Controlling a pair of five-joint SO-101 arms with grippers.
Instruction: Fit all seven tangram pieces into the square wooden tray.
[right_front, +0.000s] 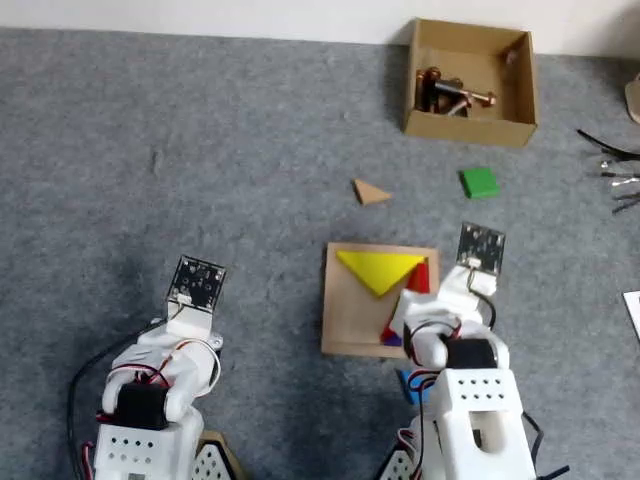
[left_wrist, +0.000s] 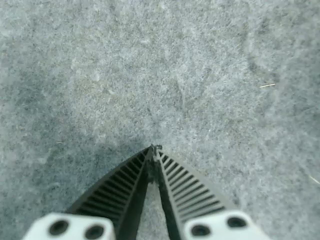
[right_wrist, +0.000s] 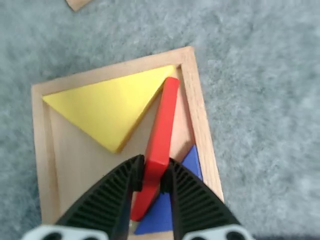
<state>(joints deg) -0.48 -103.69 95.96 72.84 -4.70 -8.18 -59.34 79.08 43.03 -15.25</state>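
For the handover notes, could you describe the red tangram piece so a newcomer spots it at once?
Find the square wooden tray on the carpet. The red piece is tilted on edge over it, clamped in the right gripper, unlike the flat yellow triangle alongside.

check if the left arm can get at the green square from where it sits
Probably not. The green square lies beyond the wooden tray and the right arm, which stand between; the left pincer sits shut over bare carpet on the opposite side.

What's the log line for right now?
right pincer: shut on red wooden piece, tilted over square wooden tray | left pincer: shut, empty | yellow wooden triangle: flat in tray
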